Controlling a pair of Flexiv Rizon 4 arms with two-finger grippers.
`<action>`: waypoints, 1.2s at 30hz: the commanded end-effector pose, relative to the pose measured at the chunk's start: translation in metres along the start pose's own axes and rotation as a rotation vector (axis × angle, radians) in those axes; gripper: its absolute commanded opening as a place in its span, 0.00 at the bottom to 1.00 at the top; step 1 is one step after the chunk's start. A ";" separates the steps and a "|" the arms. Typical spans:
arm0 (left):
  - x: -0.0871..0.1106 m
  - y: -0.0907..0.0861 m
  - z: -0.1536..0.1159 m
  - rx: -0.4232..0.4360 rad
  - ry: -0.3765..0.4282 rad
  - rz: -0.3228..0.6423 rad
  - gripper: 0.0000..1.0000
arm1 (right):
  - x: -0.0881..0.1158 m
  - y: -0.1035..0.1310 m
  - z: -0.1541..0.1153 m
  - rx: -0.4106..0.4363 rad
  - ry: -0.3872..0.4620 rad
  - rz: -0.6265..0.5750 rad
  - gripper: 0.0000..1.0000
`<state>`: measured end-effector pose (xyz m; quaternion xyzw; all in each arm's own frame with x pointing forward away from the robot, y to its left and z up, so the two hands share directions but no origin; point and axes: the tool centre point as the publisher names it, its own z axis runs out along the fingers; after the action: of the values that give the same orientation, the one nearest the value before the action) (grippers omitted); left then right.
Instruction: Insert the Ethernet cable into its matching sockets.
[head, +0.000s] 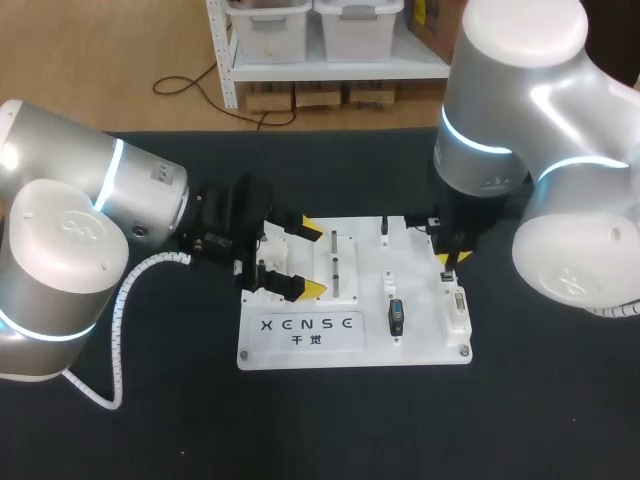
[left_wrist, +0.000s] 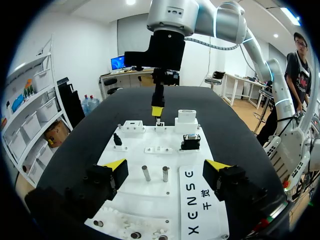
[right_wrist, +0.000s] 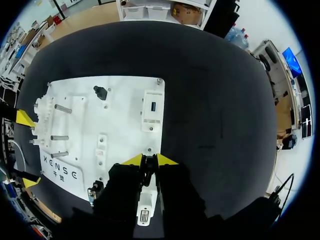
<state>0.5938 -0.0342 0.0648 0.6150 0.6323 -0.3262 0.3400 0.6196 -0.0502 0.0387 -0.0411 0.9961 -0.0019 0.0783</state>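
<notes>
Right claw (right_wrist: 149, 160), mine, pinched shut on small dark Ethernet plug (right_wrist: 148, 170), poised over white socket block (right_wrist: 145, 202) at right edge of white board (head: 300, 345). Left claw (head: 311, 259) gapes open, empty, over board's left edge. Risk, as I judge it: tilted or off-line plug jams on socket rim; unbraced board slides on counter (head: 180, 420). Socket mouth and plug's latch side hidden under my fingers; cable run not discernible.

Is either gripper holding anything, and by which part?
Left gripper holds nothing. Right gripper pinches a small dark plug between its tips; which part cannot be told.
</notes>
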 end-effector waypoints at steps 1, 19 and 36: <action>0.002 0.000 0.000 -0.001 -0.006 0.003 1.00 | 0.002 0.000 0.000 -0.002 -0.003 0.002 0.00; 0.002 0.000 0.000 -0.001 -0.006 0.003 1.00 | 0.000 -0.001 0.006 -0.004 0.002 0.006 0.00; 0.002 0.000 0.000 -0.001 -0.006 0.003 1.00 | 0.000 0.000 0.013 0.001 0.010 0.005 0.00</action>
<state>0.5938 -0.0342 0.0648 0.6150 0.6323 -0.3262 0.3400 0.6205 -0.0502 0.0296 -0.0392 0.9965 -0.0022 0.0734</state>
